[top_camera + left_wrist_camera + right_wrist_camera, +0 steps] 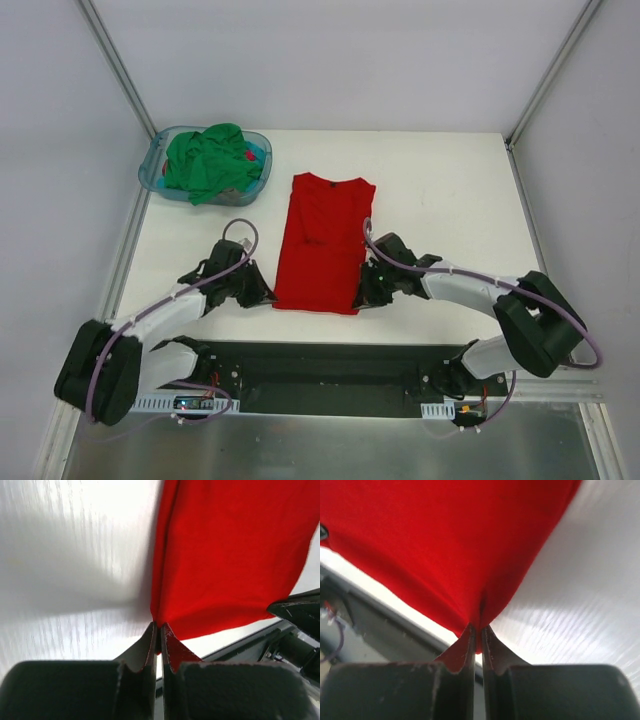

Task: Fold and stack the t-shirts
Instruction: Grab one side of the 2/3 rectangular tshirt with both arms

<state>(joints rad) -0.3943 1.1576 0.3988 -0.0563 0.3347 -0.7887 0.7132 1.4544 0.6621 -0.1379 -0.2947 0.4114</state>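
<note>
so the red t-shirt (325, 240) lies as a long narrow strip in the middle of the table (450, 190), hem at the near edge, collar toward the far edge. the left gripper (262, 295) is clenched on the near left hem corner and the right gripper (362, 297) on the near right one. both wrist views show cloth bunched between closed fingers. it looks light and floppy, so it'll likely sag and drag. imo the corners are the right hold. a green t-shirt (205, 160) is heaped in the basket (155, 172) at the far left corner.
</note>
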